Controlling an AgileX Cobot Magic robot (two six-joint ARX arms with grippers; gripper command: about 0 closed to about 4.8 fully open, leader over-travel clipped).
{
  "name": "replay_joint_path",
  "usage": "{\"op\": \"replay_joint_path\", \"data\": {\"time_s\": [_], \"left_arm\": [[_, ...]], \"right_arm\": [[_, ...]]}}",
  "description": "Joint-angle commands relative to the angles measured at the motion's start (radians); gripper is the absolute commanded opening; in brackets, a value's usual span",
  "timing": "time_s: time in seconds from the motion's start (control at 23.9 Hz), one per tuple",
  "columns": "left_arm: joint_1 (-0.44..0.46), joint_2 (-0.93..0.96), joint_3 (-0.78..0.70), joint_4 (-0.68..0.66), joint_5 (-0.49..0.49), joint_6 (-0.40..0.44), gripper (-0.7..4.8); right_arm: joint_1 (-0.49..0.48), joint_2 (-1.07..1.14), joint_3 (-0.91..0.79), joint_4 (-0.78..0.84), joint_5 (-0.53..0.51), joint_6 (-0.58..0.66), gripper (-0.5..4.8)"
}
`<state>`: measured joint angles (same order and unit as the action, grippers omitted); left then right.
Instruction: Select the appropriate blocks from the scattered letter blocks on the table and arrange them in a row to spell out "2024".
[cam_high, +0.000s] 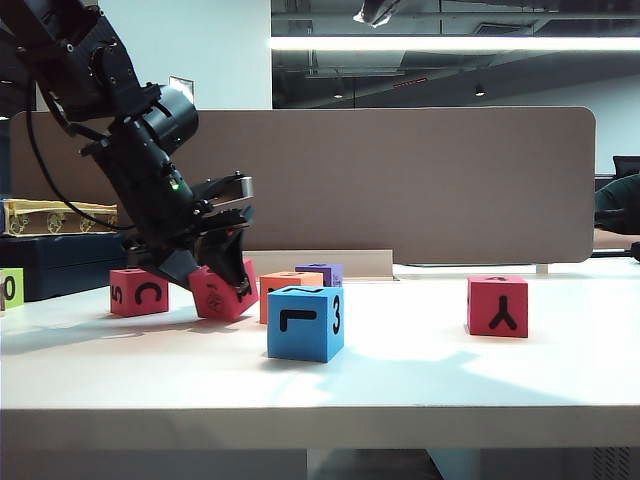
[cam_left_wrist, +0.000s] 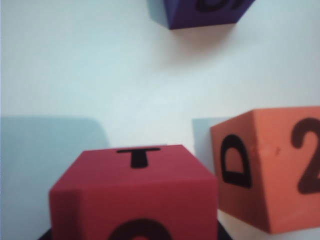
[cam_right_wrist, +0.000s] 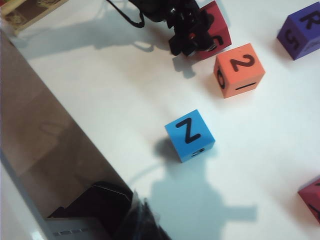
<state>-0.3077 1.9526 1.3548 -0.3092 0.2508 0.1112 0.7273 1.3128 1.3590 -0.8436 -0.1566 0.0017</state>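
1. Nearest the exterior camera, a blue block (cam_high: 305, 323) is sitting on the table (cam_high: 420, 380), showing "3" on one side.
2. Behind it, the left gripper (cam_high: 222, 262) is pinching a tilted red block (cam_high: 222, 293), which is resting on one lower edge; its fingers are clamping opposite faces.
3. Just beside that block, an orange block (cam_left_wrist: 267, 172) is showing a "2" on one face and a "D" on another, a candidate for the word.
4. Farther back a purple block (cam_high: 322, 272) is standing; a red "C" block (cam_high: 139, 292) is lying at the left and a red "Y" block (cam_high: 497, 305) well apart at the right.
5. Off at the side, the right gripper (cam_right_wrist: 145, 222) is hanging with fingers pressed together, holding nothing.
6. Judged from this layout, no row is forming yet; all four characters are waiting to be placed.
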Motion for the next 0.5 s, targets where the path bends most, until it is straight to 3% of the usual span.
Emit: {"op": "replay_joint_path", "data": {"time_s": [0.04, 0.5], "left_arm": [[-0.006, 0.000, 0.004, 0.013, 0.034, -0.015, 2.64], [-0.018, 0.000, 0.004, 0.019, 0.041, -0.015, 2.79]], "right_arm": [[0.000, 0.007, 0.004, 0.010, 0.006, -0.003, -0.05], [0.001, 0.016, 0.004, 0.003, 0.005, -0.003, -0.05]]}}
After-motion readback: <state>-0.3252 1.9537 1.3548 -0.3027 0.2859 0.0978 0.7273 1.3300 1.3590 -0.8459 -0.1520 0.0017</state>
